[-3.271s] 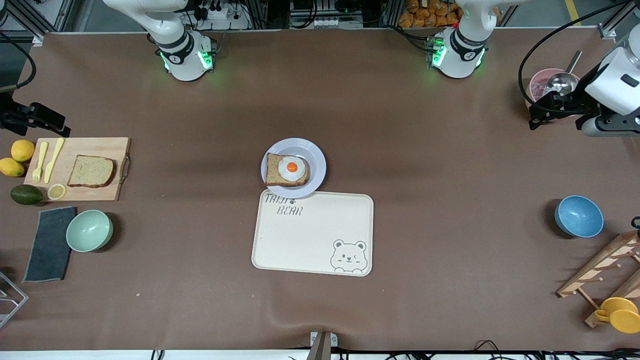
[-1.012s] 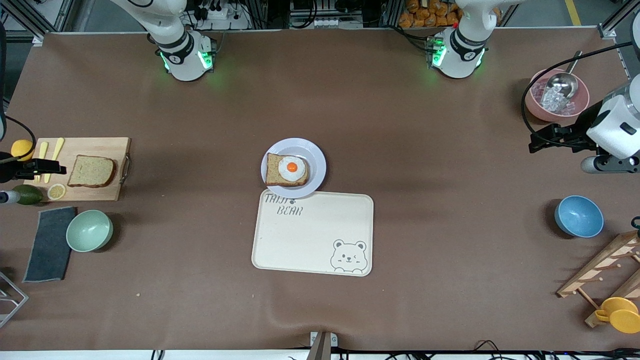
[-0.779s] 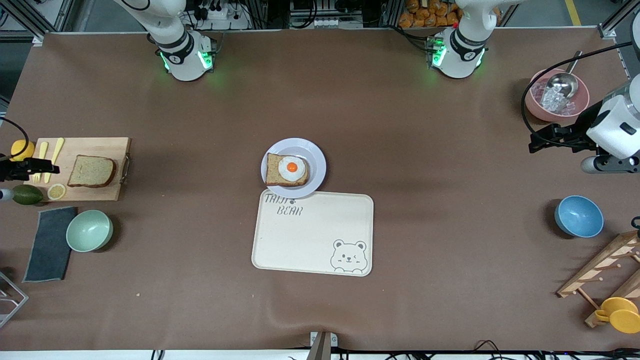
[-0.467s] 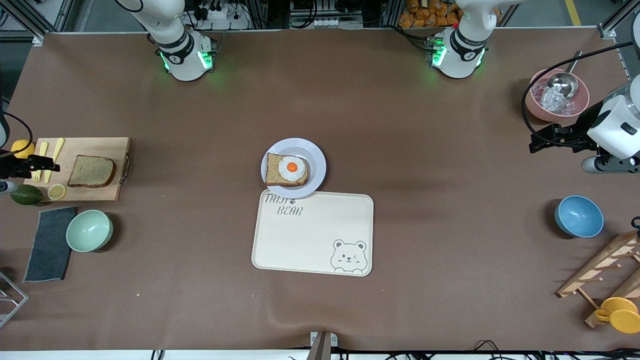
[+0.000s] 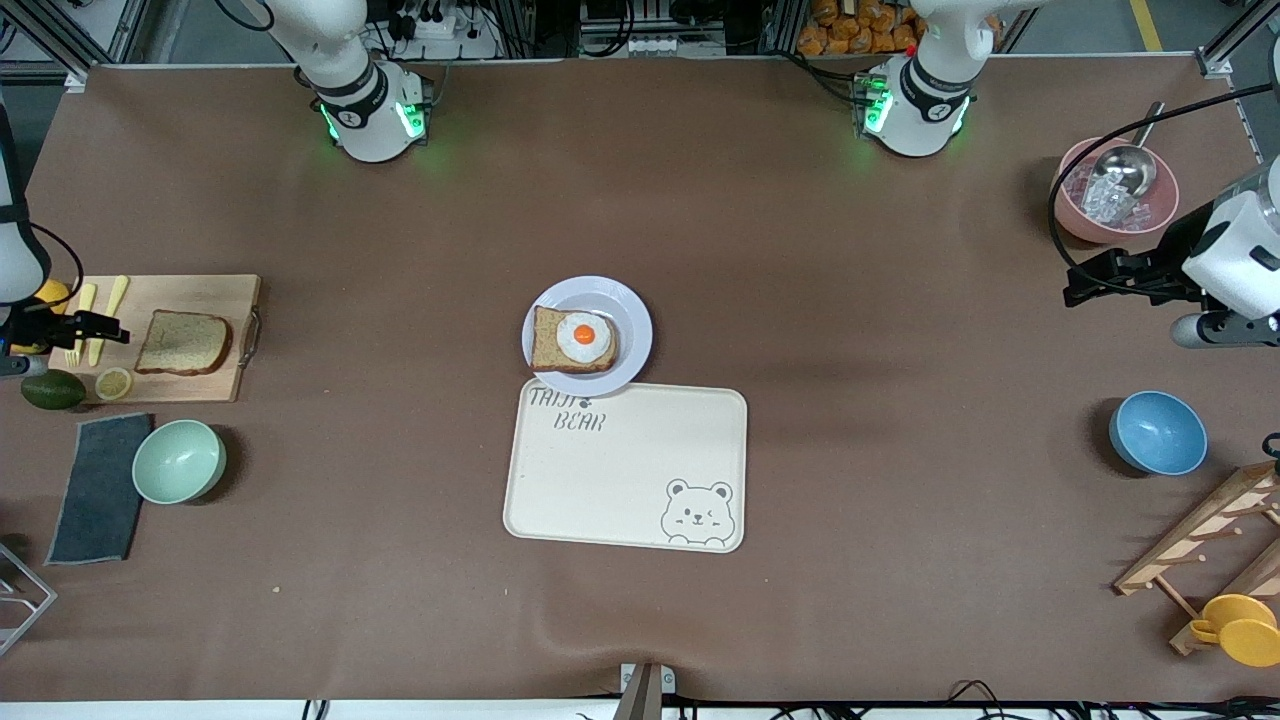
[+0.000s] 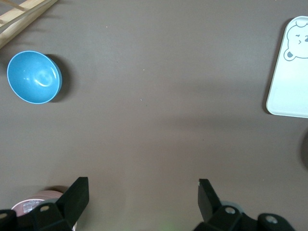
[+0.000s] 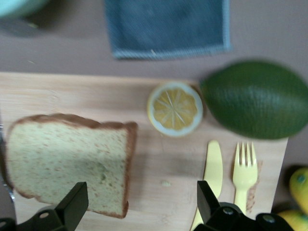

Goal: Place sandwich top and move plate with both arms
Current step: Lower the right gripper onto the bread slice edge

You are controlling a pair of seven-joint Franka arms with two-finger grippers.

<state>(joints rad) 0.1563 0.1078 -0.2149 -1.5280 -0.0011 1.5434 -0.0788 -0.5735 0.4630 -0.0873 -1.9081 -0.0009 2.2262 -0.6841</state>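
Note:
The sandwich top (image 5: 183,342), a plain brown slice, lies on a wooden cutting board (image 5: 190,290) at the right arm's end of the table. It also shows in the right wrist view (image 7: 67,163). My right gripper (image 5: 105,330) is open and empty over the board's cutlery end, beside the slice; the right wrist view (image 7: 142,195) shows the slice's edge under its jaws. The plate (image 5: 634,322) sits mid-table with an egg-topped bread slice (image 5: 572,342) on it. My left gripper (image 5: 1072,284) is open and empty over bare table, as its wrist view (image 6: 143,187) shows.
A cream bear tray (image 5: 625,470) touches the plate on its camera side. A lemon half (image 7: 174,109), yellow fork (image 7: 245,173) and knife (image 7: 208,178) lie on the board; an avocado, dark cloth (image 5: 98,487) and mint bowl (image 5: 179,460) are beside it. A blue bowl (image 5: 1157,432), pink ice bowl (image 5: 1110,195) and wooden rack (image 5: 1200,545) stand near the left gripper.
My right gripper has come over the cutting board's cutlery end, toward the slice. My left gripper has moved off the pink bowl to over bare table. Bread and plate have not moved.

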